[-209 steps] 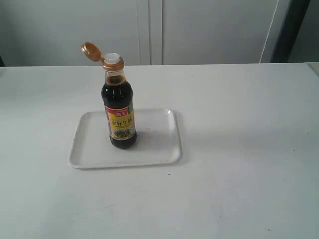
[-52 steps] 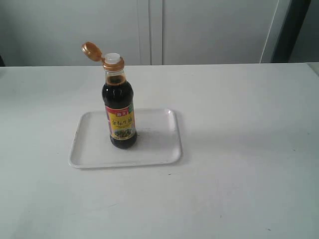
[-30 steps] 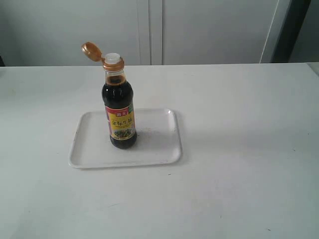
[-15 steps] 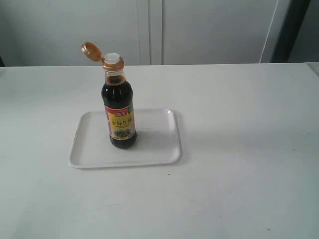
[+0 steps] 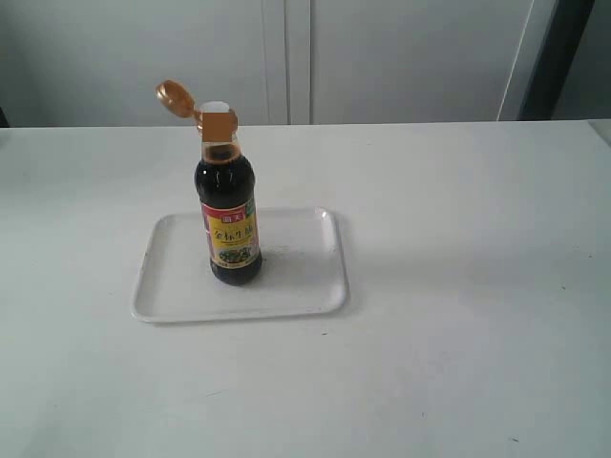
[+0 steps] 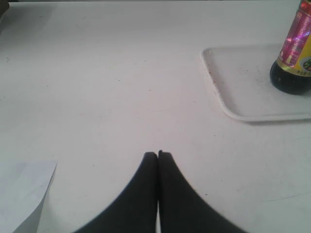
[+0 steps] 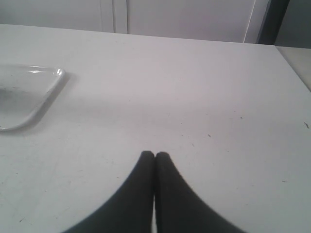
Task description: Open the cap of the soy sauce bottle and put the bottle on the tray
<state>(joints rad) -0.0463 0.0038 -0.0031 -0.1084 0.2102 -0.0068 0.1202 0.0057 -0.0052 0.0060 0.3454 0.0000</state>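
The soy sauce bottle (image 5: 229, 224) stands upright on the white tray (image 5: 296, 281), left of the tray's middle. Its golden-brown cap (image 5: 175, 96) is flipped open and hangs back to the left on its hinge, with the white spout (image 5: 216, 107) bare. Neither arm shows in the exterior view. My left gripper (image 6: 158, 154) is shut and empty over bare table, well away from the tray (image 6: 228, 92) and the bottle's base (image 6: 294, 63). My right gripper (image 7: 154, 155) is also shut and empty, with only a corner of the tray (image 7: 34, 92) in its view.
A white sheet of paper (image 6: 22, 194) lies on the table by the left gripper. The white table (image 5: 458, 286) runs back to a grey wall with cabinet panels (image 5: 382, 57).
The bottle, cap and tray have stayed where they were across all frames. No arm has come into the exterior view.
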